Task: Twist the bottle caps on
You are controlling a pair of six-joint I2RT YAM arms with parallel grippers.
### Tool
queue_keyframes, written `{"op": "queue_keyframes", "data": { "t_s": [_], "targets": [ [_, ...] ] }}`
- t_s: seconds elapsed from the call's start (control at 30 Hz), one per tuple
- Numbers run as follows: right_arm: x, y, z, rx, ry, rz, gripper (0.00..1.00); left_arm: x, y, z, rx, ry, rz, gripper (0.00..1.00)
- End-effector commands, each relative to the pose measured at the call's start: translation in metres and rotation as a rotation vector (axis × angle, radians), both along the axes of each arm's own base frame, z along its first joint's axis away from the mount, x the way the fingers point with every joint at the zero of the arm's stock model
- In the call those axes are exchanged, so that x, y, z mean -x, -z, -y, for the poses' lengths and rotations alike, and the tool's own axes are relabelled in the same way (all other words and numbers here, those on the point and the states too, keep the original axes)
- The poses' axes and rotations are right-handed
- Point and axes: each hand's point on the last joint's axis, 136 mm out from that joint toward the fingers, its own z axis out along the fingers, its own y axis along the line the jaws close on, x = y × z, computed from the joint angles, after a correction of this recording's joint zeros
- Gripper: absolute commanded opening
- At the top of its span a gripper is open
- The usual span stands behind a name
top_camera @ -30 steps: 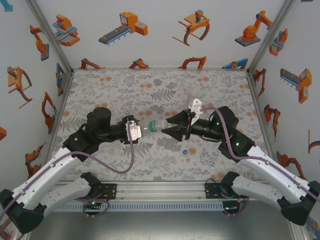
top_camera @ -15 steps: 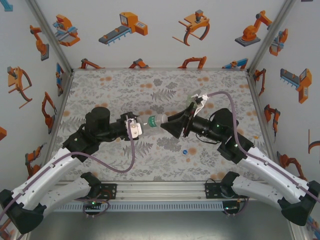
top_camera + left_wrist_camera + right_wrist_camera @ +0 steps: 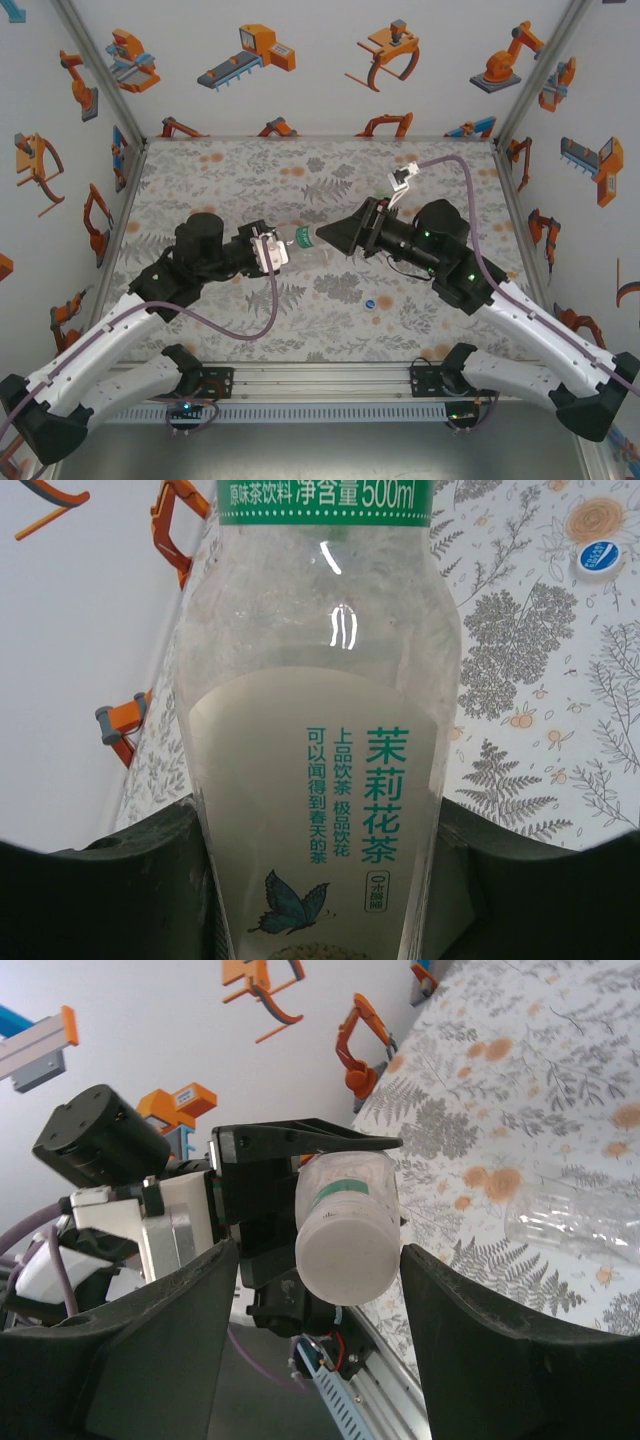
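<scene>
White cap sits on the jasmine tea bottle our left pincer clamps, with the right pincer spread loose around it. We reckon we're mid-tightening, so next up: pinch the cap and twist.

Our top camera sits high above and behind the arm bases, looking down over the whole table and its three walls. The left wrist cam is jammed right up against the bottle, looking along its length, table beyond. The right wrist cam faces back the other way, close on that bottle's far end, between its own fingers. We get the bottle in all three views, the blue cap in top and left wrist.
</scene>
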Motion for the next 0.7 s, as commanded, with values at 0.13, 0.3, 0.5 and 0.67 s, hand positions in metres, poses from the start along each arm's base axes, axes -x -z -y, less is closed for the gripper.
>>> {"op": "queue_keyframes", "data": {
  "t_s": [0.13,0.3,0.5,0.67],
  "targets": [
    [-0.004,0.007,0.001,-0.005,0.032,-0.13,0.54,-0.009,-0.007,-0.003,0.007,-0.057,0.007,0.0],
    [-0.006,0.012,-0.002,-0.003,0.037,-0.146,0.53,-0.007,-0.007,-0.002,0.01,-0.045,0.003,0.0],
    [-0.013,0.008,0.002,-0.03,0.08,-0.135,0.51,-0.002,-0.007,0.001,0.015,-0.018,0.0,0.0],
    [-0.014,0.005,0.0,-0.047,0.074,-0.133,0.5,-0.002,-0.008,0.001,0.015,-0.018,0.0,0.0]
  ]
}}
